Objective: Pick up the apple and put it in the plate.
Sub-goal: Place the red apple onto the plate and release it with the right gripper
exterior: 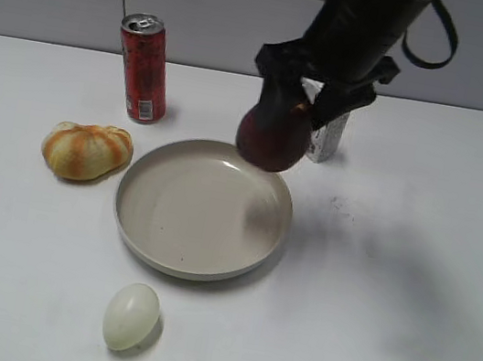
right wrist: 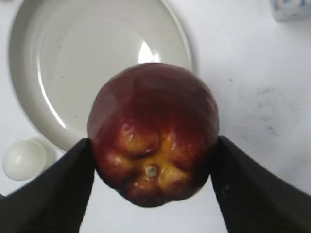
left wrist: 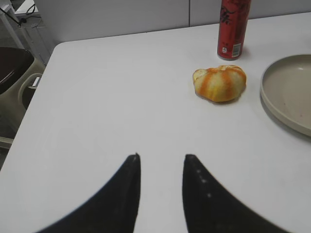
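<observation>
Apple (right wrist: 153,133) fills the nearest part of the right wrist view, pinched between the two dark jaws of the right gripper (right wrist: 153,167), one jaw on each flank and the stem dimple with its yellowish patch turned toward the camera. The side grip is sensible, I think: the fruit is blocky and broad, so pressure on the two flanks keeps it from rolling out. In the exterior view the apple hangs in the air over the far right rim of the plate (exterior: 143,240), not touching it, and throws a soft shadow into the dish. I judge that the carry is almost finished; the gripper needs to go a little more toward the centre and lower before it lets go, otherwise the fruit could strike the raised rim and roll away.

The left gripper (left wrist: 162,158) waits high over the bare table (left wrist: 97,97), jaws spread and holding nothing, well apart from the work.

Nearest in the exterior view lies the pale egg (exterior: 132,315), just beside the front rim. Farther, left of the plate, sits the striped bread roll (exterior: 86,150); behind it stands the red can (exterior: 144,68), upright. A small white box (exterior: 328,135) stands behind the apple. The table is white and matte, with faint grey smudges on the right. A plain grey wall closes the back.
</observation>
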`<state>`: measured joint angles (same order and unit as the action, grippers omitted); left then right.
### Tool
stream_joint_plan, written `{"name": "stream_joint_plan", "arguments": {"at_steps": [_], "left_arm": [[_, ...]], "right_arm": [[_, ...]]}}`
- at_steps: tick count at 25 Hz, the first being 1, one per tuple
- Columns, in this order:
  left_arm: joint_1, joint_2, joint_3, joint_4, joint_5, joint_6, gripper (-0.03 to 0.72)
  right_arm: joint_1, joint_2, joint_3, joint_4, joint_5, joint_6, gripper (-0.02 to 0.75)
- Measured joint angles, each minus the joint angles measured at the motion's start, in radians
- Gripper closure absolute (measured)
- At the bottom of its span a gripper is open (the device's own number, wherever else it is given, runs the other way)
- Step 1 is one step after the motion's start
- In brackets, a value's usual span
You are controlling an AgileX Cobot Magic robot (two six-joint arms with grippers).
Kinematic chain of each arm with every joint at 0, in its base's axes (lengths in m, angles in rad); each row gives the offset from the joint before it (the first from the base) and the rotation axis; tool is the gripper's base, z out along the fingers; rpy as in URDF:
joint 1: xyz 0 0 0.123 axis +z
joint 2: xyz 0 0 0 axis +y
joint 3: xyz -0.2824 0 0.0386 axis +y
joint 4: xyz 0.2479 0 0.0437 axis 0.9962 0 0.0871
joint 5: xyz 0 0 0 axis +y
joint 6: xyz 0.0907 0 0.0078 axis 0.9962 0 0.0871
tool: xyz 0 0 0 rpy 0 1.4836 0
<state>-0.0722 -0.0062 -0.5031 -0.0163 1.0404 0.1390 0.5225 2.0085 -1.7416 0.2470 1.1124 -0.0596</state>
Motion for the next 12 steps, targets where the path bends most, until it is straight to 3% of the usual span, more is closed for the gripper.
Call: {"name": "stream_joint_plan", "arguments": {"at_steps": [6,12], "left_arm": [[0.000,0.000,0.000,0.000,0.000,0.000,0.452],[0.000,0.000,0.000,0.000,0.000,0.000,0.452]], "right_arm": [[0.100,0.099,-0.001,-0.001,-0.088,-0.042,0.173],[0.124,0.202,-0.001,-0.079,-0.112,-0.033,0.173]]}}
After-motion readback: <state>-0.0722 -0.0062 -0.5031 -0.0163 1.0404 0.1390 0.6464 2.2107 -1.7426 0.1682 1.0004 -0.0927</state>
